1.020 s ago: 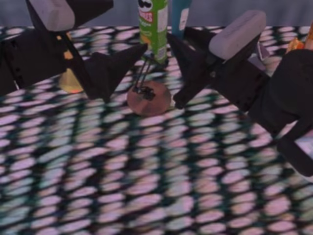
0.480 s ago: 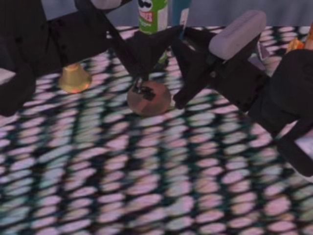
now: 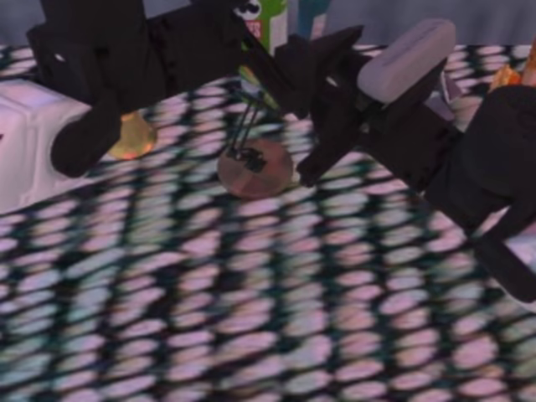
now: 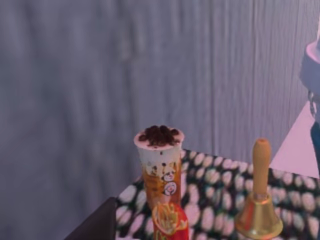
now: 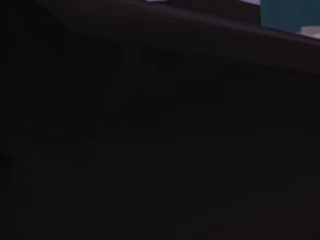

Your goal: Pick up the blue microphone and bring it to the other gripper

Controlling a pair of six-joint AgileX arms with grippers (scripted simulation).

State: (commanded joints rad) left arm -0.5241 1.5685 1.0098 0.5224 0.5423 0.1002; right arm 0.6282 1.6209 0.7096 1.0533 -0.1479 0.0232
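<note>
**Top view, left to right**
- Left gripper (image 3: 228, 57): black claw on a white boxy link, at 11 o'clock, reaching toward 12. Spread or closed: cannot tell.
- Gold bell (image 3: 132, 137): stands on the patterned table (image 3: 251, 318) at 10 o'clock, partly under the left arm.
- Brown disc (image 3: 255, 168): lies flat just above centre, with a small black wire piece on it.
- Green chips can (image 3: 266, 18): upright at 12 o'clock, partly hidden by the left claw. Contents not visible.
- Blue microphone (image 3: 310, 17): teal handle with a white patch, upright at 12 o'clock, just beside the can and right above the right claw's upper edge. Only a short stretch shows.
- Right gripper (image 3: 311, 117): black claw bearing a pale grey rounded bar, at 1 o'clock. Whether it clamps the microphone: cannot tell.
- Orange item (image 3: 507, 75): at the 2 o'clock edge, kind unclear.

**Left wrist view**
- Paper cup (image 4: 160, 165): printed, upright, filled to the brim, dark round toppings heaped on a pale surface.
- Red fries carton (image 4: 170, 223): just in front of the cup.
- The bell (image 4: 259, 205): near both, apart from them.

**Right wrist view**
- Dark.
</note>
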